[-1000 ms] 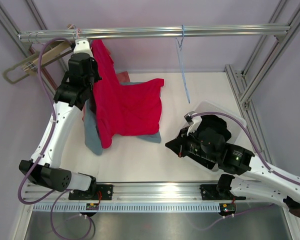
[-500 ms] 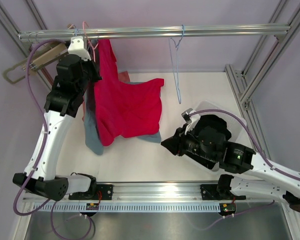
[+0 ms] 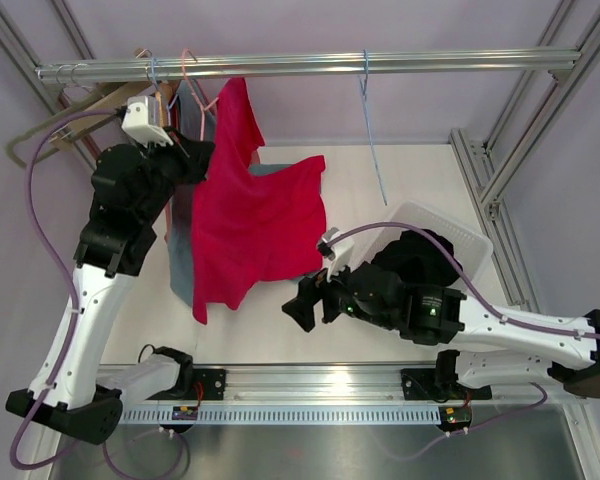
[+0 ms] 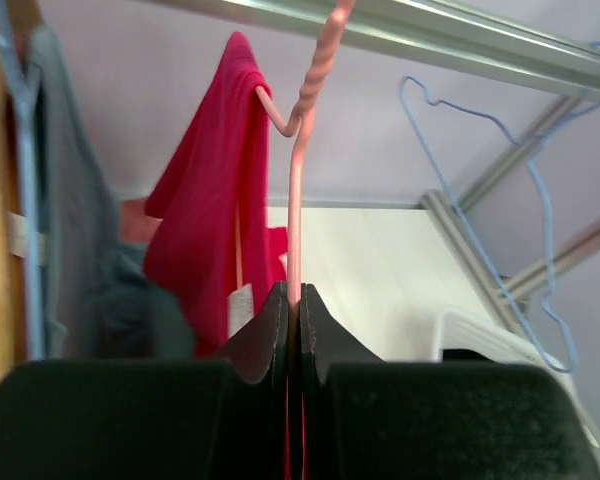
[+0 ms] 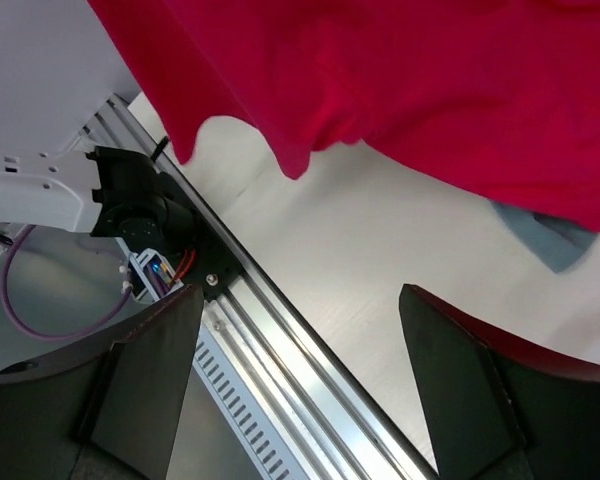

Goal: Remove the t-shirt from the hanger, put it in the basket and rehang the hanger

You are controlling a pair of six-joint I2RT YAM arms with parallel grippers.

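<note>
The red t-shirt (image 3: 255,220) hangs by one shoulder from the pink wire hanger (image 3: 195,85) on the rail. It drapes down and spreads over the table. My left gripper (image 3: 192,152) is shut on the pink hanger's wire just below its twisted neck. In the left wrist view the hanger (image 4: 298,190) rises straight out of my shut left gripper (image 4: 294,300), with the t-shirt (image 4: 205,220) bunched on its left arm. My right gripper (image 3: 305,305) stands open and holds nothing, just off the t-shirt's lower right edge. In the right wrist view the t-shirt (image 5: 400,90) lies beyond my right gripper (image 5: 300,330).
A blue wire hanger (image 3: 372,140) hangs bare on the metal rail (image 3: 430,60). A grey garment (image 3: 180,250) lies under the red one. A white basket (image 3: 450,235) with dark cloth stands at the right. Wooden hangers (image 3: 70,120) hang at far left. The aluminium base rail (image 5: 280,330) lies under my right gripper.
My right gripper has opened and swung left toward the t-shirt's lower edge. My left arm has shifted, carrying the pink hanger and the t-shirt's top rightward along the rail. The blue hanger swings.
</note>
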